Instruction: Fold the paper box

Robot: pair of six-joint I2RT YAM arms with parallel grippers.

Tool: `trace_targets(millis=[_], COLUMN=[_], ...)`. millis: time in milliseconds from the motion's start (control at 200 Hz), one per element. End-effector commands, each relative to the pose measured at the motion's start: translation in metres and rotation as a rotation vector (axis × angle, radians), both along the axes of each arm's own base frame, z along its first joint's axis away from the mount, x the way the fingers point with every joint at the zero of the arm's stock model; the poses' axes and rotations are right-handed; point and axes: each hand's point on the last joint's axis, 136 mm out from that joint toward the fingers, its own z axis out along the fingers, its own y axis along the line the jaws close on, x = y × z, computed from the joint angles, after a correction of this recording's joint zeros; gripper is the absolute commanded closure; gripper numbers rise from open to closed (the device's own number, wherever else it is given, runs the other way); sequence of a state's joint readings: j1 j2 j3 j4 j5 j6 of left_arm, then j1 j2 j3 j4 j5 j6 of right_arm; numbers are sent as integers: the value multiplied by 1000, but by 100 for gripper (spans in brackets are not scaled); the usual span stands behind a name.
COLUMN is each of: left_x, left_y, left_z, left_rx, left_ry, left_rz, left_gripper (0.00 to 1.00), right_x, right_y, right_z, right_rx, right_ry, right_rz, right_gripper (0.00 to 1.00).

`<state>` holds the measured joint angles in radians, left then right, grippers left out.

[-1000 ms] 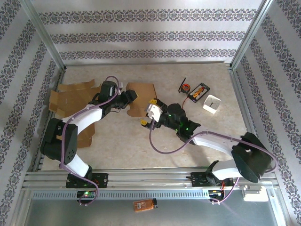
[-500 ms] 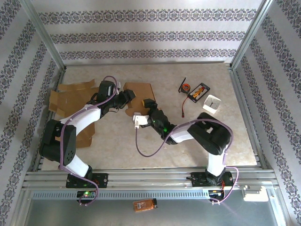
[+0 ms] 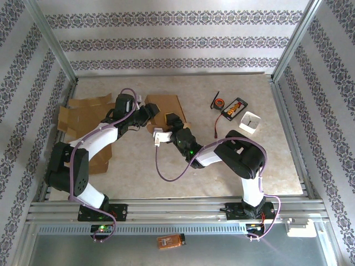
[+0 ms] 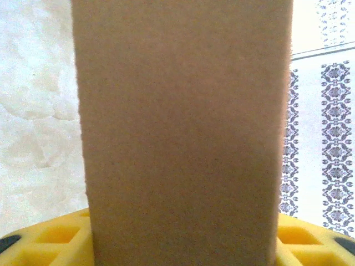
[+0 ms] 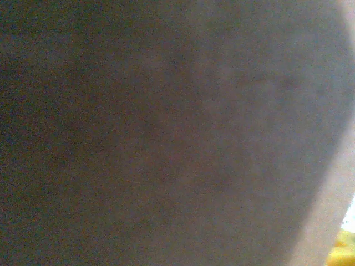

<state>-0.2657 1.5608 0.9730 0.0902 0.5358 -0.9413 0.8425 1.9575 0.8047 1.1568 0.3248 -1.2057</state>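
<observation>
Mottled beige desk (image 3: pixel 222 160); left gripper (image 3: pixel 147 113) clasps flat brown paper box (image 3: pixel 166 104) beside spare cardboard (image 3: pixel 83 113); right gripper (image 3: pixel 171 117) grip cannot be told.

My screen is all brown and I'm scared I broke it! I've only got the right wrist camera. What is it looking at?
Observer: Nothing broke. From above, the right gripper is right on the paper box, a brown cardboard piece at the back middle of the table.
Operator: Where's the other arm?
Observer: The left gripper is at that piece's left edge. Its wrist camera shows a cardboard flap standing up between its yellow fingers.
Operator: Is there more cardboard?
Observer: Yes, more flat cardboard lies at the table's left side.
</observation>
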Motion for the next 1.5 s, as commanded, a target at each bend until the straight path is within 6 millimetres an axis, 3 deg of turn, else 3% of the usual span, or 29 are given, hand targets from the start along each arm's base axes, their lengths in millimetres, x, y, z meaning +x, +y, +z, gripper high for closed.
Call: trace_targets(millis=[0, 95, 205, 375, 405, 425, 465, 480, 530, 615, 735, 829, 934, 1059, 1154, 1239, 1324, 1499], left_x=[-3, -2, -2, -12, -16, -19, -25, -26, -34, -45, -57, -62, -62, -59, -57, -55, -53, -47], left_y=[-3, -2, 6, 50, 60, 67, 79, 83, 95, 110, 118, 119, 113, 105, 102, 96, 92, 81], left_z=[25, 34, 47, 85, 92, 97, 105, 107, 114, 118, 112, 105, 93, 83, 76, 70, 61, 38], left_rx=[-39, -34, -16, 199, 270, 311, 400, 433, 523, 633, 700, 687, 633, 580, 554, 511, 494, 465], left_ry=[-38, -61, -103, -265, -299, -316, -357, -370, -400, -419, -412, -395, -365, -342, -325, -320, -299, -275], left_rz=[-26, -24, 5, 122, 142, 155, 172, 176, 187, 187, 173, 180, 170, 148, 149, 139, 123, 77], left_gripper=[39, 33, 29, 24, 23, 23, 21, 20, 18, 16, 14, 14, 13, 14, 13, 14, 13, 14], right_x=[-5, -9, -16, -35, -40, -47, -59, -68, -88, -104, -121, -120, -107, -99, -88, -84, -82, -83], right_y=[-2, -5, -11, -23, -24, -27, -25, -30, -38, -50, -67, -69, -57, -46, -42, -38, -33, -27], right_z=[8, 4, 0, -3, -3, -15, -8, -17, -13, 4, 14, 19, 19, 5, -9, -13, -5, 9], right_rx=[43, 55, 66, 11, -11, -59, -86, -127, -174, -247, -411, -493, -515, -568, -601, -605, -572, -511], right_ry=[2, 38, 78, 194, 245, 320, 429, 513, 713, 898, 1088, 1181, 1214, 1251, 1243, 1244, 1223, 1182], right_rz=[11, 17, 19, 38, 57, 68, 123, 137, 185, 195, 156, 115, 102, 88, 66, 71, 83, 124], right_gripper=[41, 49, 51, 51, 51, 51, 51, 51, 53, 52, 51, 51, 50, 47, 40, 29, 19, 15])
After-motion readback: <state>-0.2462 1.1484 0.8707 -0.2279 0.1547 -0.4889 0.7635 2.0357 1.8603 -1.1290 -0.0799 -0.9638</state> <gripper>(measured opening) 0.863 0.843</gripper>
